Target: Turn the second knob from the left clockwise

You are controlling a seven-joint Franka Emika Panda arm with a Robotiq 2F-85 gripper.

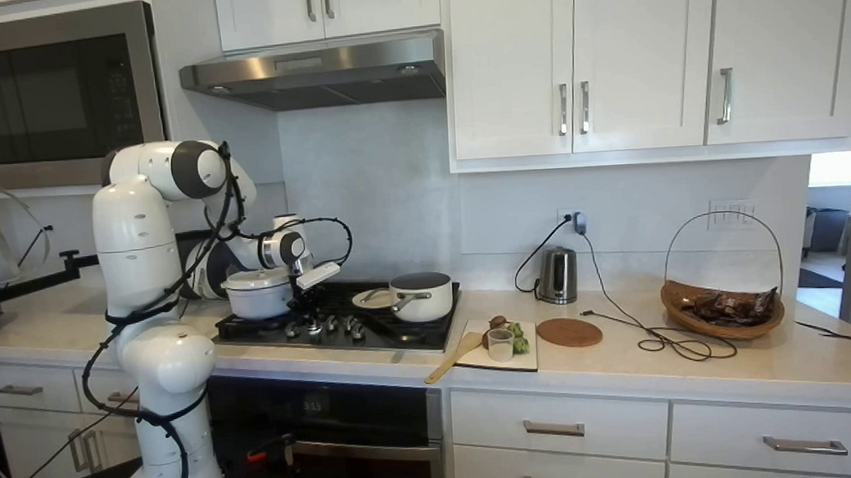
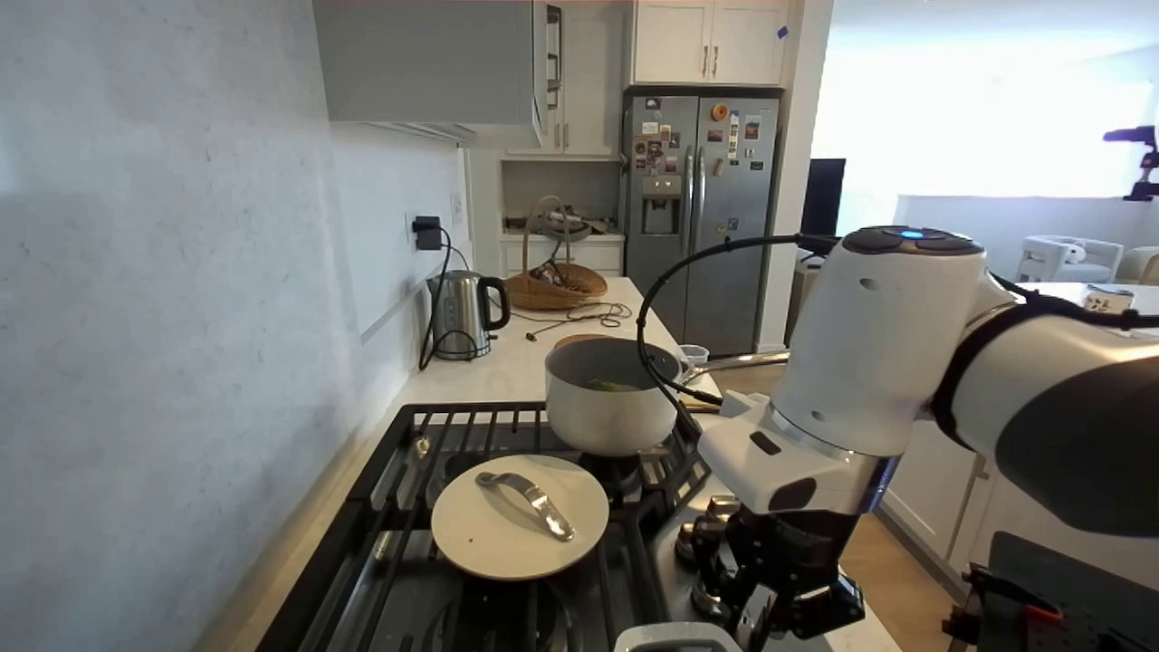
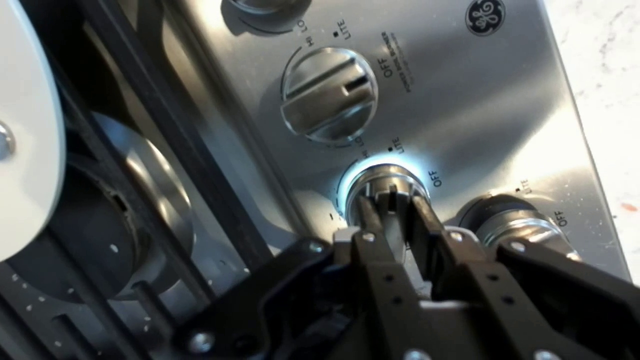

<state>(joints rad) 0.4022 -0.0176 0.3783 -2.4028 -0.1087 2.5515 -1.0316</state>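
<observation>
Over the counter [image 1: 607, 364], the arm [image 1: 137, 218] should be held in place with rotation made only at its end, so that the jaws are spun on one spot and not swept across the stove [image 3: 475, 125]. The open pot [image 2: 608, 417] and the loose lid [image 2: 498, 530] are set apart from the jaws, to their left in an exterior view, so little hindrance is expected from either. More care is owed to the neighbouring knob [image 3: 525, 225], placed just beside the jaws at the right of the wrist view; it should not be brushed as they are turned.

The lit knob [image 3: 384, 181], ringed by a glow [image 3: 387, 159], is judged to be the one meant, though the whole row is not shown there. It is located at the tips of the jaws, its ridge enclosed between them. The jaws are narrow and seem to be closed on it; firm contact on both sides cannot be confirmed. The OFF mark [image 3: 435, 178] is printed just beyond the jaws' tips, clockwise of the dark notch [image 3: 392, 192]; the notch should be brought there by a smooth turn before the grip is released.
</observation>
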